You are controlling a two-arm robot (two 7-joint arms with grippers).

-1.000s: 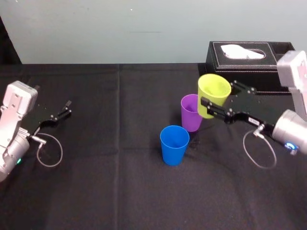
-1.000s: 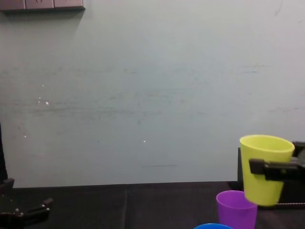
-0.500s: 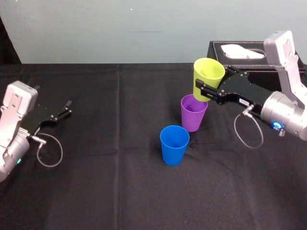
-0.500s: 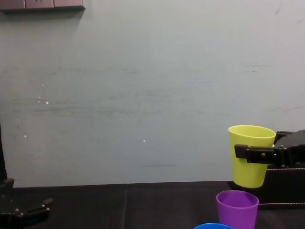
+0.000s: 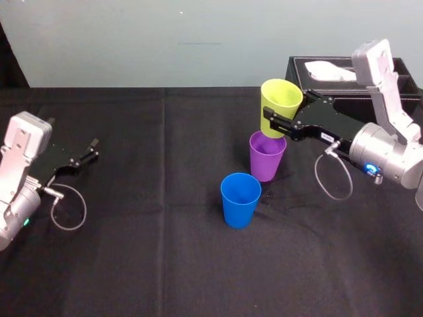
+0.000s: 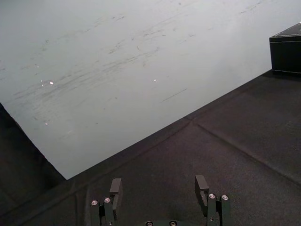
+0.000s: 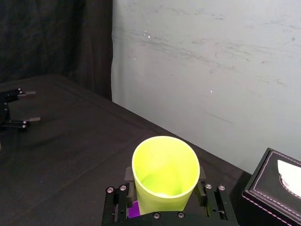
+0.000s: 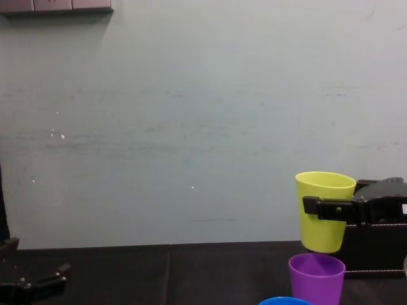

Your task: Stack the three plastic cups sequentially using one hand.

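Over the black tabletop [image 5: 165, 264] our right end effector [image 5: 283, 119], clamped on the yellow cup [image 5: 281, 98], has shifted left above the purple cup [image 5: 266, 158]; we think lowering is next. Left end effector [image 5: 91, 149] idles, jaws apart.

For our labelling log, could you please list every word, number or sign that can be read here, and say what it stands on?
Nothing here can be read.
The small white label on the black right gripper, which holds the yellow-green plastic cup: print too small to read.
The purple plastic cup, blue plastic cup and black stitched tissue box: no markings show.
The left gripper, parked open at the left: no label shows.
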